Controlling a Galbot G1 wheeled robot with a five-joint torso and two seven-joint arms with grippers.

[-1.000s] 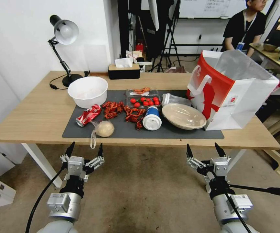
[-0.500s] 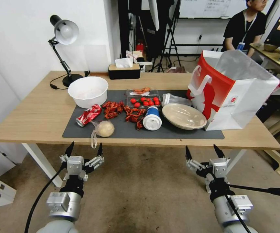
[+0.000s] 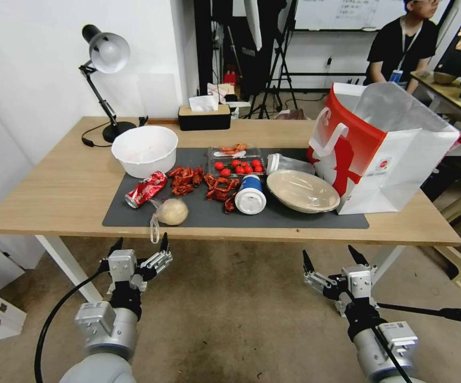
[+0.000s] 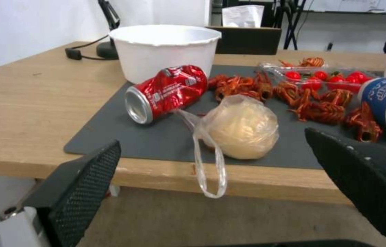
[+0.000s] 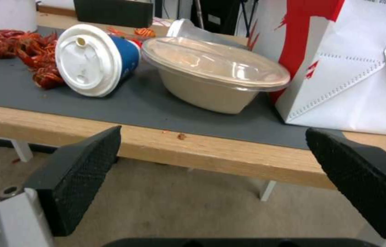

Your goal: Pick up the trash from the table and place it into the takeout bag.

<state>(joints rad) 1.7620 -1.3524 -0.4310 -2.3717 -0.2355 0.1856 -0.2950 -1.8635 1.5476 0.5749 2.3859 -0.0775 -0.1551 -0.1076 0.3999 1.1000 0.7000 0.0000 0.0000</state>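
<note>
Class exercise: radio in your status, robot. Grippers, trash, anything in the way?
Left gripper and right gripper open, below table edge. Trash on mat: can, bagged lump, cup. Takeout bag upright. Nothing blocking.

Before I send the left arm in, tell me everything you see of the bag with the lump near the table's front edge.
The clear bag with beige lump is thin, crinkled plastic knotted around one round, dough-coloured ball. It lies on the dark mat near the front edge of the table. Its loop handle trails off the mat and hangs over the edge. The bag's gathered neck runs up to the crushed red soda can and seems to touch it. The left hand is open, below the edge, apart from it.
</note>
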